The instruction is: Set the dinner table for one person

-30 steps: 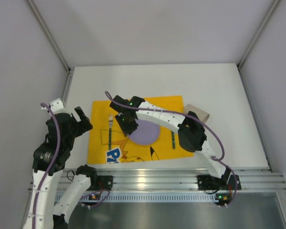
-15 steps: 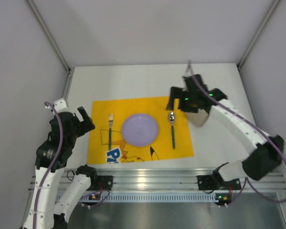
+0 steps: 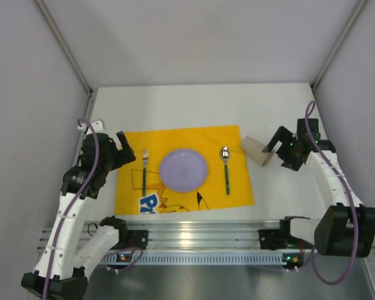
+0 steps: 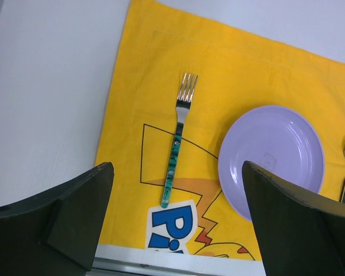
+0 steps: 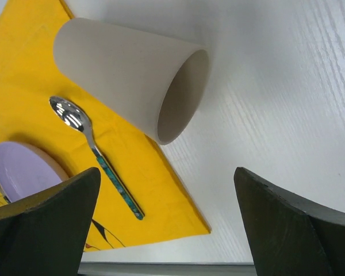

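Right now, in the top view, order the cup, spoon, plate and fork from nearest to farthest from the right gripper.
1. Cup, on its side beside the right gripper.
2. Spoon, right of the plate.
3. Plate, middle of the placemat.
4. Fork, far left.

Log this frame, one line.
plate, fork, spoon on mat | cup on side at mat corner | left fingers open | right fingers open
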Controlling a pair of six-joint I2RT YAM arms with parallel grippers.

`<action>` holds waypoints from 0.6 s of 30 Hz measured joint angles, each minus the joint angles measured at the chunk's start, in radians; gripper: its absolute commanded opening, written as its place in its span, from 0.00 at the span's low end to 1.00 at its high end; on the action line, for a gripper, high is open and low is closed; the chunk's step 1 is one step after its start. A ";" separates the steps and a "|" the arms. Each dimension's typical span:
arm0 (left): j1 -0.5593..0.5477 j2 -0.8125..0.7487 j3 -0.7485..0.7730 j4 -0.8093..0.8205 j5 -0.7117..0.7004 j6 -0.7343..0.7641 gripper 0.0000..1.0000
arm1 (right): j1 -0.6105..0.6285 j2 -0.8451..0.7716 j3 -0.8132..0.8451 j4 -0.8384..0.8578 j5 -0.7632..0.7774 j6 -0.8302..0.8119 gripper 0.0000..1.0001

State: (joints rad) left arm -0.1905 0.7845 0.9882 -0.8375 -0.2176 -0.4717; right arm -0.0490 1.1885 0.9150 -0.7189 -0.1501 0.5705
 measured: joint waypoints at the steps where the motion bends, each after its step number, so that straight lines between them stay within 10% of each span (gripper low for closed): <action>1: 0.000 0.007 0.000 0.005 0.002 0.002 0.98 | -0.010 0.006 -0.007 0.005 -0.006 0.004 1.00; 12: 0.000 0.032 0.045 0.014 0.008 0.049 0.98 | -0.026 0.148 -0.056 0.246 -0.106 0.080 0.91; 18: 0.000 0.042 0.089 0.008 -0.012 0.087 0.99 | -0.027 0.251 -0.072 0.353 -0.139 0.112 0.36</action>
State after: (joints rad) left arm -0.1905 0.8265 1.0775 -0.8291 -0.2298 -0.3851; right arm -0.0765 1.4399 0.8433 -0.3660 -0.2893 0.6827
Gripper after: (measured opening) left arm 0.985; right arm 0.551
